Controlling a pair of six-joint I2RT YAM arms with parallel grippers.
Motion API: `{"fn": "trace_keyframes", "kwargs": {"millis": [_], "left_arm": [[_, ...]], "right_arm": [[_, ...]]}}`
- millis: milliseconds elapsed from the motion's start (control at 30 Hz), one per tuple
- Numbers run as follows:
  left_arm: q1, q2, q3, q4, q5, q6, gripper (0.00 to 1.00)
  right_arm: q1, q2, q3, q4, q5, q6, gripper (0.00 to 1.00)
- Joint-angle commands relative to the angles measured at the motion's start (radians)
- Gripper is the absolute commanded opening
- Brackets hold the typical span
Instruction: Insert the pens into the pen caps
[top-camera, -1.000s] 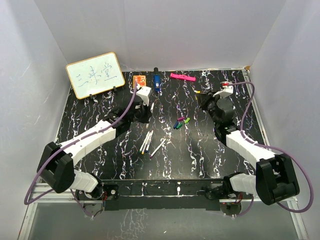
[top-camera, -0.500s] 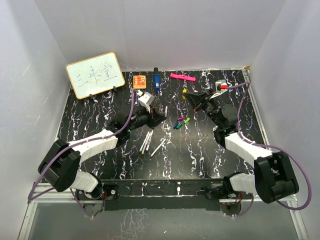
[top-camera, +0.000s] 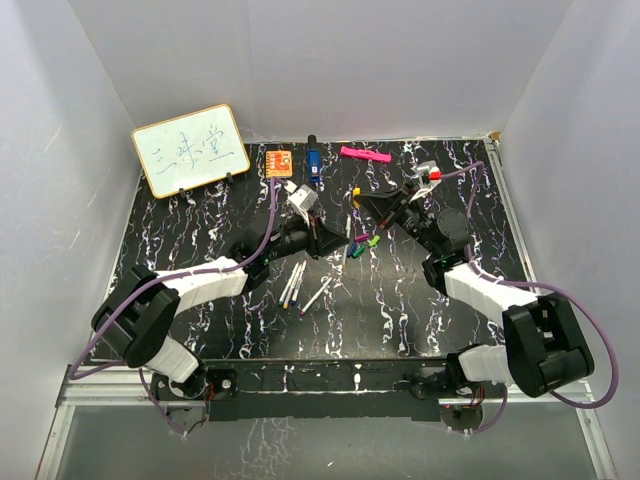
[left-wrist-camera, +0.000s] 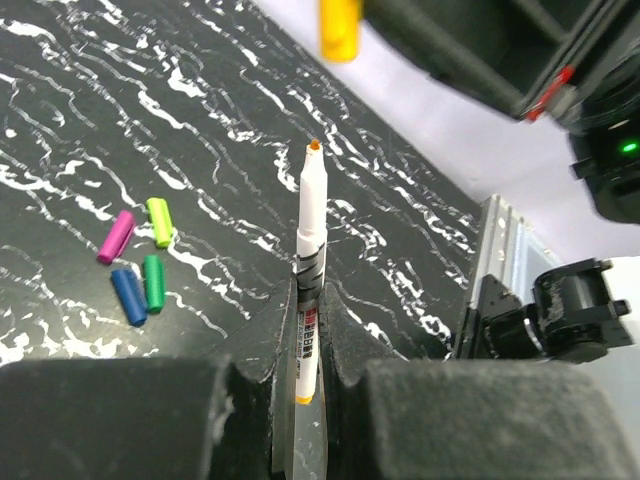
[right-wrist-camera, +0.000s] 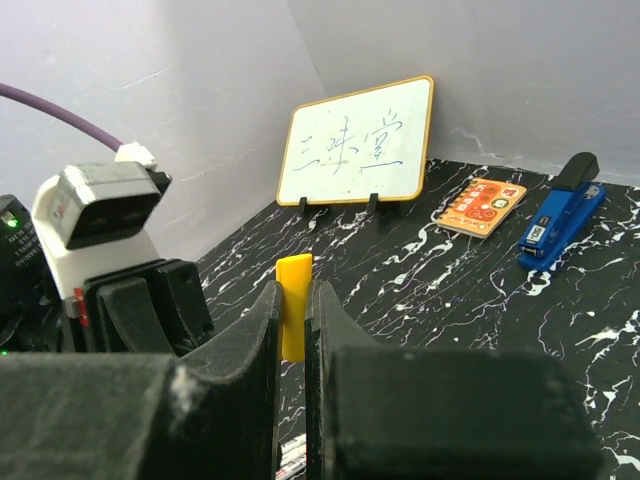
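Observation:
My left gripper (left-wrist-camera: 308, 300) is shut on a white pen (left-wrist-camera: 309, 240), whose orange tip points up and away from the jaws. My right gripper (right-wrist-camera: 294, 300) is shut on a yellow pen cap (right-wrist-camera: 294, 318). In the top view the two grippers, left (top-camera: 335, 240) and right (top-camera: 368, 202), face each other over mid-table, with the yellow cap (top-camera: 356, 190) just above the pen tip. That cap (left-wrist-camera: 340, 28) hangs apart from the tip in the left wrist view. Several loose caps (top-camera: 362, 243) lie below; more pens (top-camera: 293, 283) lie nearer me.
A small whiteboard (top-camera: 190, 150) stands at the back left. An orange notebook (top-camera: 279, 162), a blue stapler (top-camera: 313, 165) and a pink marker (top-camera: 365, 155) lie along the back edge. White walls close in the table on three sides.
The left gripper has swung right with the pen, and the right gripper has swung left with the yellow cap. They now meet over mid-table.

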Motion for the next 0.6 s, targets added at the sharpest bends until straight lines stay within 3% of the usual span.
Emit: {"fn": "trace_keyframes", "kwargs": {"millis": [0,567], "left_arm": [[-0.009,-0.008,0.056,0.099,0.050,-0.058,0.00],[-0.023,0.033,0.057,0.152,0.074,-0.162,0.00]], "right_arm": [[0.010,0.021,0.020,0.110,-0.016,0.030,0.00],[0.027,0.006,0.009,0.140,0.011,0.037,0.00]]}}
